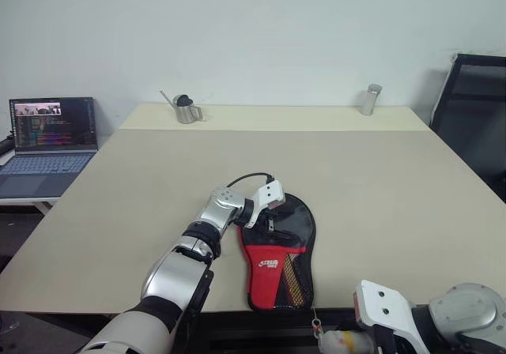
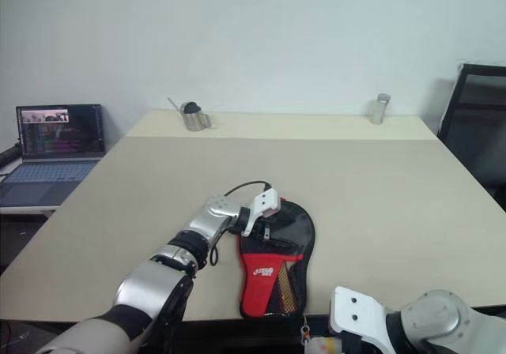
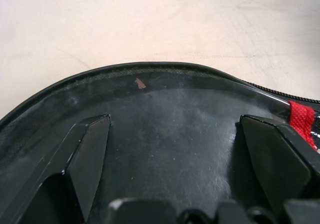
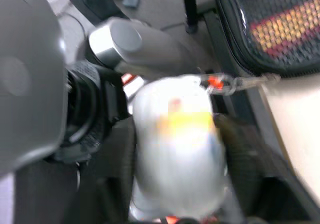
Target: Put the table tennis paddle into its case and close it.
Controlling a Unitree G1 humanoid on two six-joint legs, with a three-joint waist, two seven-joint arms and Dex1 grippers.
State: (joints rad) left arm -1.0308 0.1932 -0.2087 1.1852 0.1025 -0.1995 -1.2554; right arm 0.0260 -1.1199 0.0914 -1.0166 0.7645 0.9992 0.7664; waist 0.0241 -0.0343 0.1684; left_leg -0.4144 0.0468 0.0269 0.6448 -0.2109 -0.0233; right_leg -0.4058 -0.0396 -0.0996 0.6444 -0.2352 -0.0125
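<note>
On the beige table (image 1: 379,180), head views show the black-and-red case (image 1: 278,251) lying closed near the front edge. Left wrist view: left gripper (image 3: 175,149) fingers spread over it. Right gripper's state is unclear.

Left arm (image 1: 178,279): silver-grey metallic shell segments are seen running from lower left toward frame centre, broken by black ribbed joint rings at the forearm. A rounded silver wrist housing (image 1: 221,205) is followed by a white angular gripper mount (image 1: 265,198). A thin black cable (image 1: 249,178) is looped over the wrist into the mount.

Left gripper (image 3: 175,149): two black, faceted, wedge-shaped fingers (image 3: 87,156) with a matte finish.

Right arm (image 1: 466,314), lower right: a round silver-grey housing with a circular cap, a black joint collar, and a white plate (image 1: 383,306) with small dark screw holes.
</note>
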